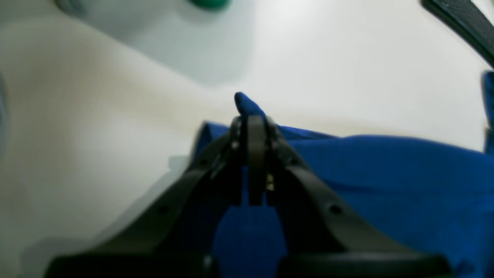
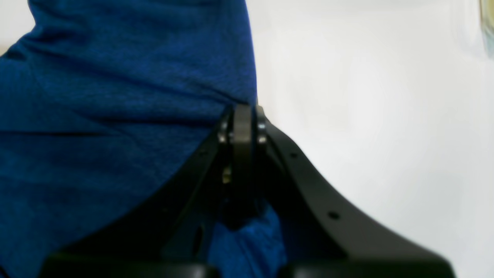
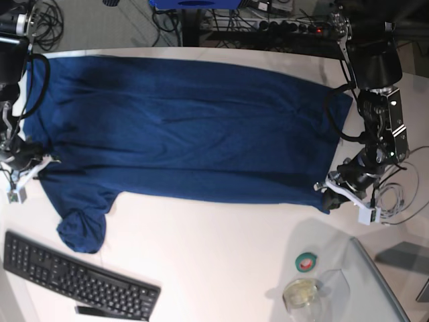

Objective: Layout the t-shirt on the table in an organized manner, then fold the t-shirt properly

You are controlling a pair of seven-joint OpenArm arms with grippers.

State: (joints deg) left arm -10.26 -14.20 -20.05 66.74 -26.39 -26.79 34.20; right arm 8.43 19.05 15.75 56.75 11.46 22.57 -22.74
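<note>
Keyboard up front; both pincers, left and right, clamped onto t-shirt edges, spread over white surface.

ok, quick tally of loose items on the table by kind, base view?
t-shirt: 1
keyboard: 1
tape roll: 1
small round container: 1
Total: 4
</note>
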